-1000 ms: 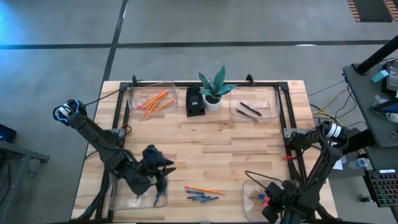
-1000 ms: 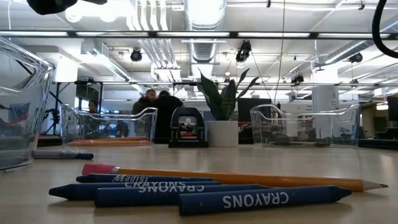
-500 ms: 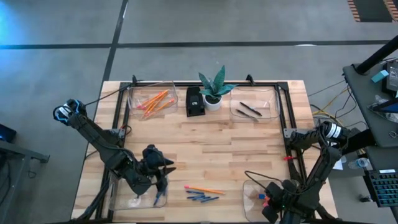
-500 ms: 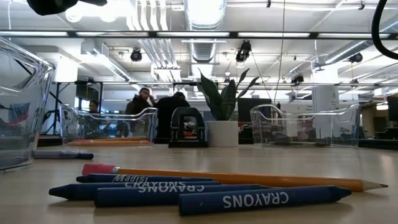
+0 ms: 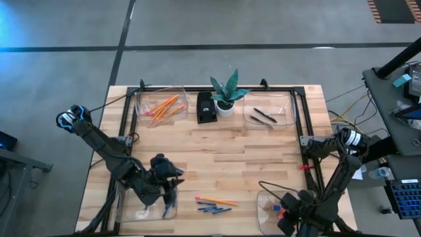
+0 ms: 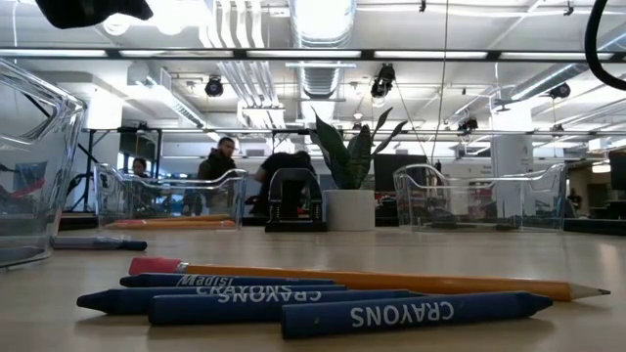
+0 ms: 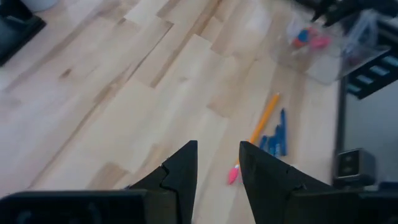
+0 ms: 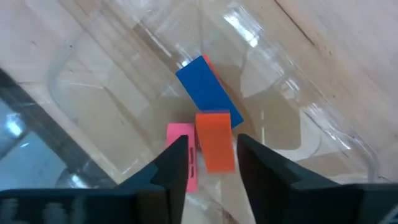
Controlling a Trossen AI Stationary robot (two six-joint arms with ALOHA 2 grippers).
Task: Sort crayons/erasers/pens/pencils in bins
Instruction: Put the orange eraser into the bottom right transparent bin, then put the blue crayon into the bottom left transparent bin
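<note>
**Both grippers poised over the near bins, fingers parted**

The left gripper (image 5: 170,189) is held above the near-left bin (image 5: 135,212), its fingers (image 7: 180,171) narrowly parted with nothing between them. To its right, one orange pencil (image 5: 217,200) and the blue crayons (image 5: 214,209) are seen lying loose on the table (image 5: 223,158). Farther right, the right gripper (image 8: 211,163) is poised over the near-right bin (image 8: 93,106), fingers parted; just beyond its tips an orange eraser (image 8: 214,146), a blue eraser (image 8: 205,93) and a pink eraser (image 8: 181,140) are seen in that bin. Whether the orange one is touched cannot be told.
</note>
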